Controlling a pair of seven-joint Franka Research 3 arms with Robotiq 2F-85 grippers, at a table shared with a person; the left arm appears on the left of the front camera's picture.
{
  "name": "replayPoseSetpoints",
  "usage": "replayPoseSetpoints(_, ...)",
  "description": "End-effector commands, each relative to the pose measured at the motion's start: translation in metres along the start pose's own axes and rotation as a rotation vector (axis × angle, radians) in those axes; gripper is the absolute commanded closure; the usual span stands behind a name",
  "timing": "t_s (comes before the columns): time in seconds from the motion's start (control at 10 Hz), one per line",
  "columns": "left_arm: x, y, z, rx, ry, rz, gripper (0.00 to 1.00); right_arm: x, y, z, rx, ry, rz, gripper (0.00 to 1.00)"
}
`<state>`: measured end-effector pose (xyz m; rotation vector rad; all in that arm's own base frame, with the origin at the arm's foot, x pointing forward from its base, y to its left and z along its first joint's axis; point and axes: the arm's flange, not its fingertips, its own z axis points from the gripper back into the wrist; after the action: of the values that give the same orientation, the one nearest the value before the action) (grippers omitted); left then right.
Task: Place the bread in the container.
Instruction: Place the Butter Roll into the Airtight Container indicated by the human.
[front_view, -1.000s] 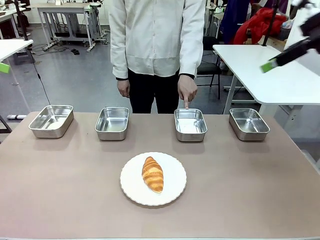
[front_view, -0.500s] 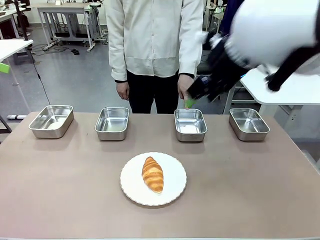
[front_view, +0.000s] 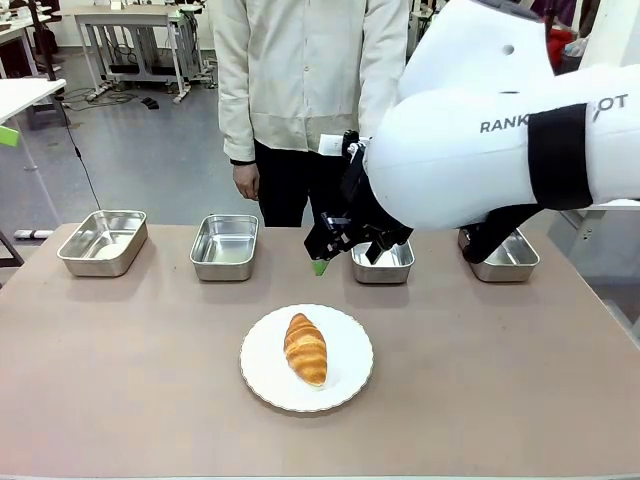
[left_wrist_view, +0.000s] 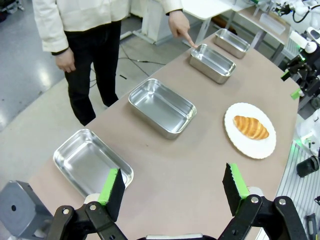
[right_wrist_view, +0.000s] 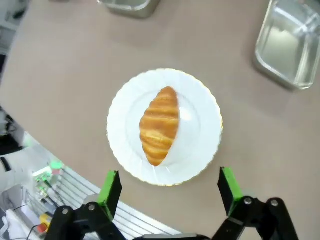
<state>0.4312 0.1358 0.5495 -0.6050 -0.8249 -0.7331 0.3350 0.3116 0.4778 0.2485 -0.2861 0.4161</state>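
The bread (front_view: 306, 348), a golden-brown croissant, lies on a round white plate (front_view: 350, 372) at the table's near middle. The container (front_view: 383, 264) is the third steel pan from the left. In the left wrist view a person's finger (left_wrist_view: 190, 44) points at the container's (left_wrist_view: 212, 62) rim. My right gripper (front_view: 346, 258) hangs open above the table between the plate and that pan. Its wrist view looks straight down on the bread (right_wrist_view: 160, 125), with the open right gripper (right_wrist_view: 169, 186) just short of it. My left gripper (left_wrist_view: 173, 189) is open and holds nothing, high over the table's left end.
Three more steel pans (front_view: 103, 241) (front_view: 224, 245) (front_view: 498, 250) stand in the same row along the far edge. My right arm's white bulk covers part of the two right-hand pans. The person (front_view: 310, 90) stands at the far side.
My right arm has swung in from the upper right and down over the table, ending near the third pan. It now hides the person's pointing hand in the front view.
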Motion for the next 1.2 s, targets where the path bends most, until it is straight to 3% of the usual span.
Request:
replayPoseSetpoints(0.0,0.001,-0.002,0.001,-0.003,-0.008,-0.006,0.00,-0.004,0.009,0.005,-0.030,-0.011,0.046,0.00)
replayPoseSetpoints(0.4,0.001,-0.002,0.001,-0.003,-0.008,-0.006,0.00,-0.003,0.009,0.002,-0.014,-0.004,0.042,0.00)
replayPoseSetpoints(0.8,0.001,-0.002,0.001,-0.003,-0.008,-0.006,0.00,-0.003,0.053,-0.064,-0.152,0.040,-0.173,0.00)
replayPoseSetpoints(1.1,0.001,-0.002,0.001,-0.003,-0.008,-0.006,0.00,-0.005,0.068,-0.103,-0.234,0.053,-0.226,0.00)
